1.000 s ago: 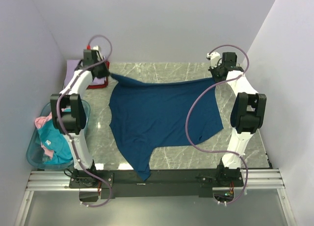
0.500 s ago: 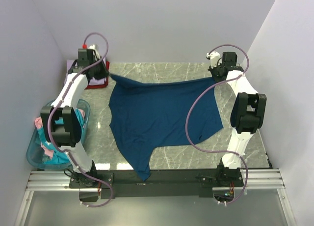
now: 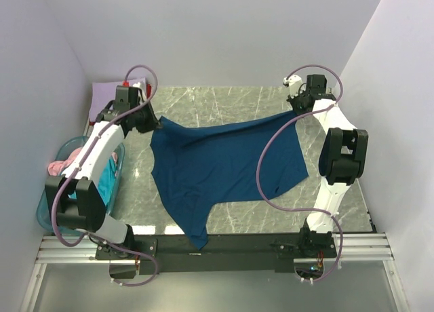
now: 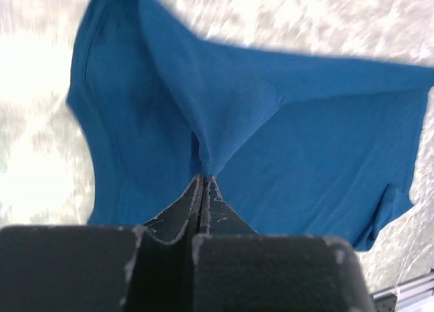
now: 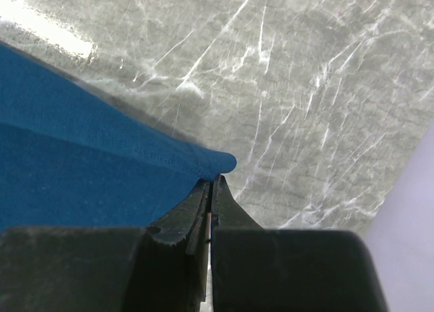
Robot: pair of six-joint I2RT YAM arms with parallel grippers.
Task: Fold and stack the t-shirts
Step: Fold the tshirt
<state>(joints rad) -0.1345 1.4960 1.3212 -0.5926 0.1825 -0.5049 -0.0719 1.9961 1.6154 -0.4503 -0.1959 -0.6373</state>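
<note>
The left gripper is pinched shut on one far corner of the dark blue shirt. The right gripper is closed tight on the other, so the far hem stretches between them, from ten o'clock to two o'clock over the table. The body trails toward six o'clock, reaching the near edge. The cloth looks light, limp and quick to sag, so corners and hems seem the surest holds.

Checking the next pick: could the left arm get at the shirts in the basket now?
Probably not yet: the left gripper is shut on the blue shirt, though the basket lies open beside it.
</note>
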